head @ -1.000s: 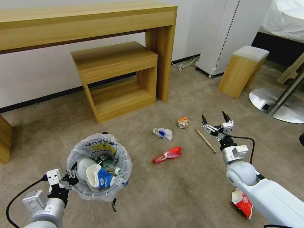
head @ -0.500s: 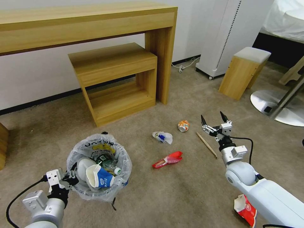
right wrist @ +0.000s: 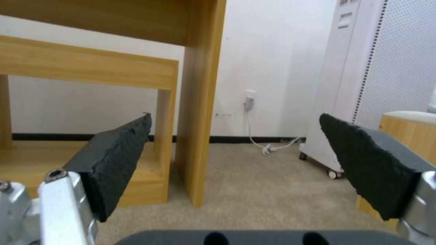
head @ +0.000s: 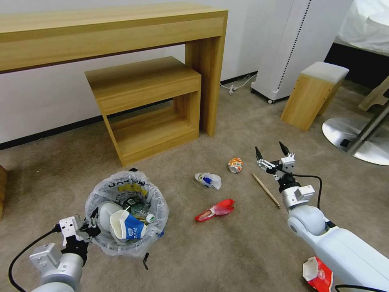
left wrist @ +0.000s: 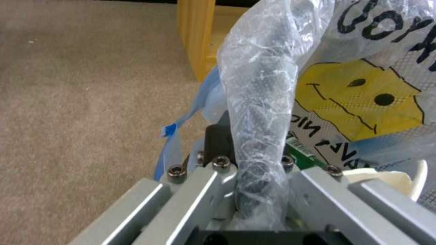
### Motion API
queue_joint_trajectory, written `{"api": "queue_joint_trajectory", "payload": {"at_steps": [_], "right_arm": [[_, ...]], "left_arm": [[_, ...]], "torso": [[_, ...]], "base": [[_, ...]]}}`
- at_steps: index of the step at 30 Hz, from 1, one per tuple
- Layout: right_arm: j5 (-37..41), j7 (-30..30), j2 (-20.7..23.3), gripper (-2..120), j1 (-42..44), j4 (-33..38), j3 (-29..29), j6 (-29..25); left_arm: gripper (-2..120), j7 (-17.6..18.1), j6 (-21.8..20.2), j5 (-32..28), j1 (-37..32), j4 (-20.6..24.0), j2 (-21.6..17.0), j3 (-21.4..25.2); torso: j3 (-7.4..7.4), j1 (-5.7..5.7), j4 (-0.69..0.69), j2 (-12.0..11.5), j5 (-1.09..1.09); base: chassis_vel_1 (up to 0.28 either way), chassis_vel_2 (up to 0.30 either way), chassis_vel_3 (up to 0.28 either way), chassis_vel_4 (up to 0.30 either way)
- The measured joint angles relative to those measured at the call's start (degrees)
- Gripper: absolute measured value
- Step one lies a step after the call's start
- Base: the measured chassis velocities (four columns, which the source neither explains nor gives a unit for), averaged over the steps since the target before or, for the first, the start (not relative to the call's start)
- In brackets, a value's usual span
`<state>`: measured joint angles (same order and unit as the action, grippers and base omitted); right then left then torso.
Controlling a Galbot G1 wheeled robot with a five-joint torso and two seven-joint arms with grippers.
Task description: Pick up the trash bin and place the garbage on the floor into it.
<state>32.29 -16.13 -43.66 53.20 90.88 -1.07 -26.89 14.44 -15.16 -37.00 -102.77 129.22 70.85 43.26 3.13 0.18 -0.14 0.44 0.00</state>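
The whole head view has slid: the robot drives, litter unmoved. Left claw (head: 92,227) stays clamped on the trash bin (head: 126,213); right claw (head: 270,153), fingers apart, nears the orange can (head: 235,165).

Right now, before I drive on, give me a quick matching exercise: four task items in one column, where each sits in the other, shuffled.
Items:
1. blue-white paper cup
2. crushed orange can
3. wooden stick
4. trash bin

Places:
A. on the carpet just left of the right pincer
B. held at its bag-lined rim by the left pincer
C. on the carpet, running back along the right wrist
D. inside the bin

Pairs: 1-D, 2-A, 3-C, 4-B
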Motion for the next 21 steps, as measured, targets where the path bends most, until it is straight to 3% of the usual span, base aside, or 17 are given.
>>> {"api": "queue_joint_trajectory", "payload": {"at_steps": [16,21], "right_arm": [[-0.1,3.4,0.8,100,-2.1,-0.9,-2.3,-1.5],[2.0,12.7,4.9,100,-6.5,-2.9,-7.3,-0.9]], "left_arm": [[2,0.0,0.0,-0.3,0.3,-0.5,-0.5,0.0],[2,0.0,0.1,-0.4,0.7,-0.8,-0.5,0.0]], "torso": [[0.00,0.01,-0.01,0.0,0.01],[0.00,0.01,0.00,0.0,0.00]], "base": [[-0.016,0.017,0.016,-0.018],[0.000,0.000,0.000,0.000]]}}
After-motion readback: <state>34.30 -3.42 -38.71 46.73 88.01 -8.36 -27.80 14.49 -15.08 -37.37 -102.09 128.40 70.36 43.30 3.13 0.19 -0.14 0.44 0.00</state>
